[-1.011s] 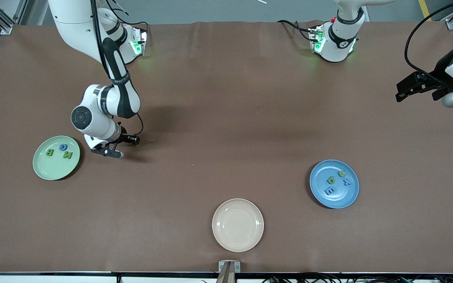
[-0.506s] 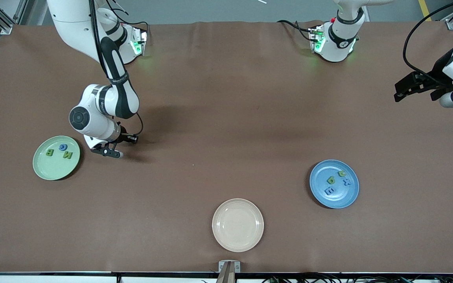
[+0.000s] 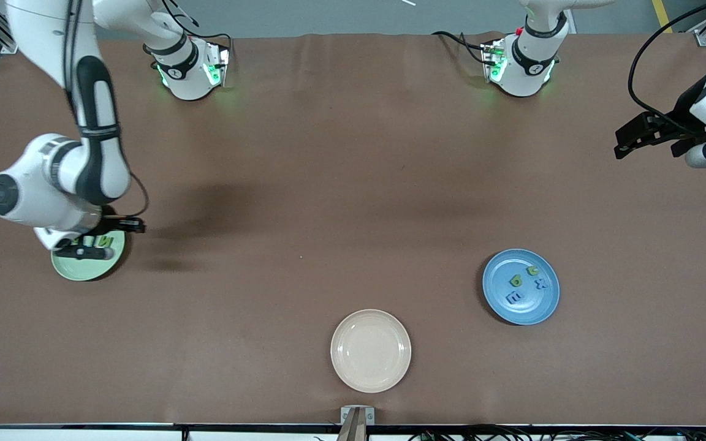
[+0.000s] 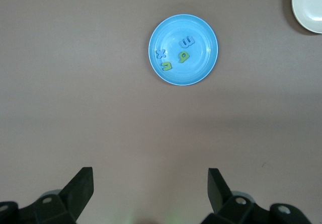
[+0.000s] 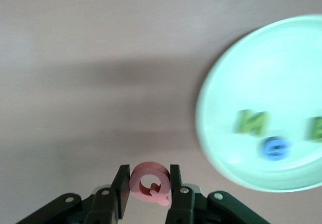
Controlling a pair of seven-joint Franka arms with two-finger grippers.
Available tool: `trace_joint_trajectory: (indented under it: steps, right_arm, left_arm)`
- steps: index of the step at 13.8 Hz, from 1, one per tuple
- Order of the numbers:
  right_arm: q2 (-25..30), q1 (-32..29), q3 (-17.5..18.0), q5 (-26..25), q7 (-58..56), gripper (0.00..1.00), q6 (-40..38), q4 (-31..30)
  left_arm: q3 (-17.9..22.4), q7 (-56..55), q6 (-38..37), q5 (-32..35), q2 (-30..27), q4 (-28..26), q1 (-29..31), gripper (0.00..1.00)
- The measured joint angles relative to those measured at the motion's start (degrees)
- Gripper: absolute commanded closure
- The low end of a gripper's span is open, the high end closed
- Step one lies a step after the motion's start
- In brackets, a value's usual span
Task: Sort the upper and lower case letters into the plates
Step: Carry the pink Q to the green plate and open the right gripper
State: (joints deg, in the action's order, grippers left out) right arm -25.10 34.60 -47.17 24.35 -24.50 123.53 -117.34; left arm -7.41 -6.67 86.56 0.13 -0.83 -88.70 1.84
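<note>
- pink Q (image 5: 150,183) pinched in right hand (image 3: 86,251), beside green plate (image 3: 86,266) at right arm's end of desk (image 3: 328,184); last letter, not yet dropped
- green plate: 3 letters. blue plate (image 3: 521,286): 4 letters, lowercase judging by left wrist view
- left hand (image 4: 151,196) wide, empty, waiting
- beige plate (image 3: 371,350): spare

Even overhead light, soft shadows; right wrist view motion-blurred.

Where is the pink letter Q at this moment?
The right gripper holds the pink letter Q in the air, beside the rim of the green plate, at the right arm's end.
</note>
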Motion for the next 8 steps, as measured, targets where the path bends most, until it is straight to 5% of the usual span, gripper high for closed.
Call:
trace_joint_trajectory:
  steps: [5,8]
  right_arm:
    - [-7.53,-11.71,1.64,0.04,-13.42,0.8,1.08,6.37]
    - [-11.68,-18.64,8.02,0.1,-14.78,0.8,4.44,10.3]
  left_arm:
    - [0.0,0.0,0.39,0.0,0.01,-0.16,0.01,0.0]
    - [-0.01,0.0,0.46,0.0,0.01,-0.23,-0.01,0.0]
